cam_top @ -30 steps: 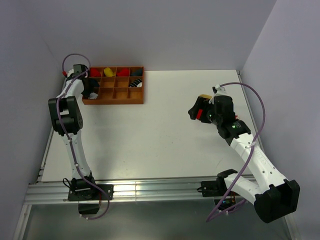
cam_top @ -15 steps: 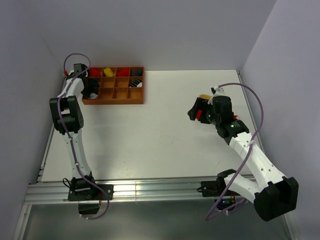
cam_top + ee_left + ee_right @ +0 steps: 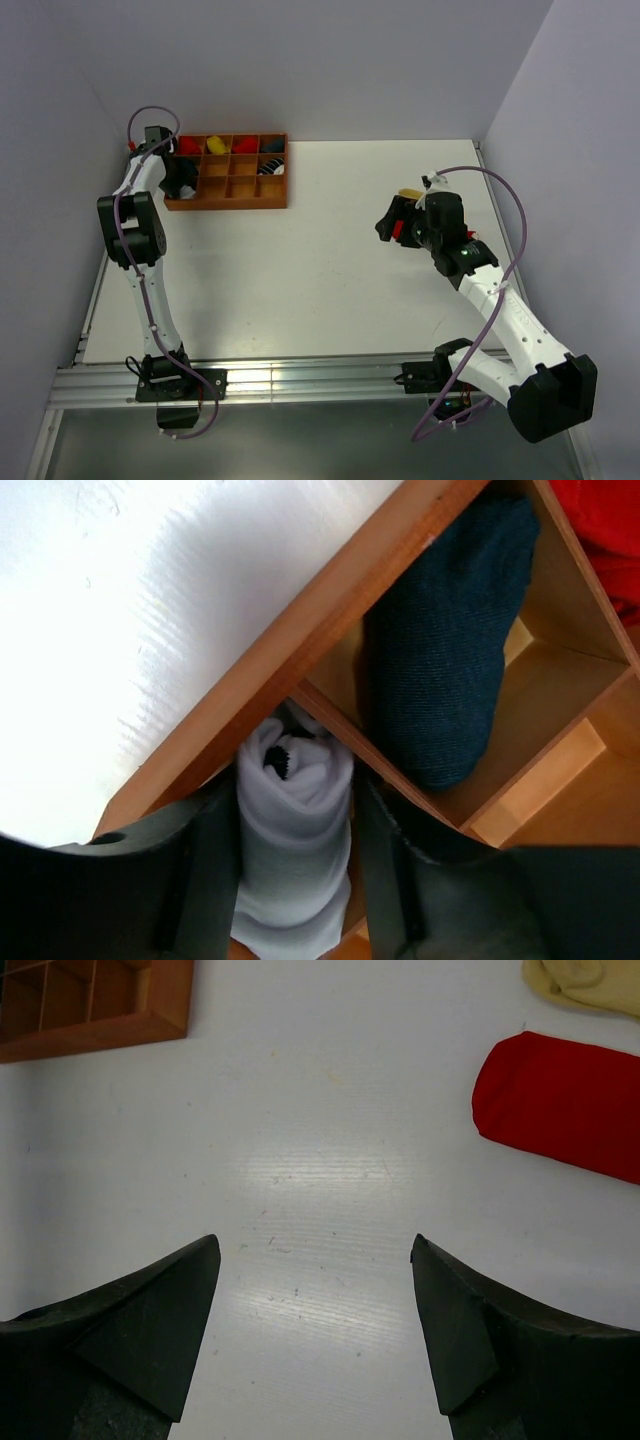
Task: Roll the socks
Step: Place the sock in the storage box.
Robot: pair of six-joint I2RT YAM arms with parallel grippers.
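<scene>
The right end effector (image 3: 315,1245) hangs over the white worktop (image 3: 300,1130), its dark wedge-shaped jaws spread wide with nothing between them. The surface is smooth and glossy, with faint scratches. Just beyond the right jaw, on the right half of the worktop, lies the red sock (image 3: 560,1105) — flat, unrolled, a soft rounded oblong of fine knit. Past it, across a thin strip of worktop, is the tan-yellow sock (image 3: 585,985); only its rumpled near edge shows in the wrist view.

At the far left corner of the worktop sits the wooden tray (image 3: 240,203), a brown grid of small square compartments with thin dividers. Its far row holds bright bundles (image 3: 215,144) of red and yellow fabric. The left end effector (image 3: 295,790) reaches into a compartment at the tray's left end, a black finger on each side of the white sock (image 3: 295,870). That sock is rolled into a ribbed cylinder with a bit of black at the centre of the coil. Whether the fingers press it or merely flank it I cannot tell. Across a divider, a dark blue sock (image 3: 440,650) fills the neighbouring compartment.
</scene>
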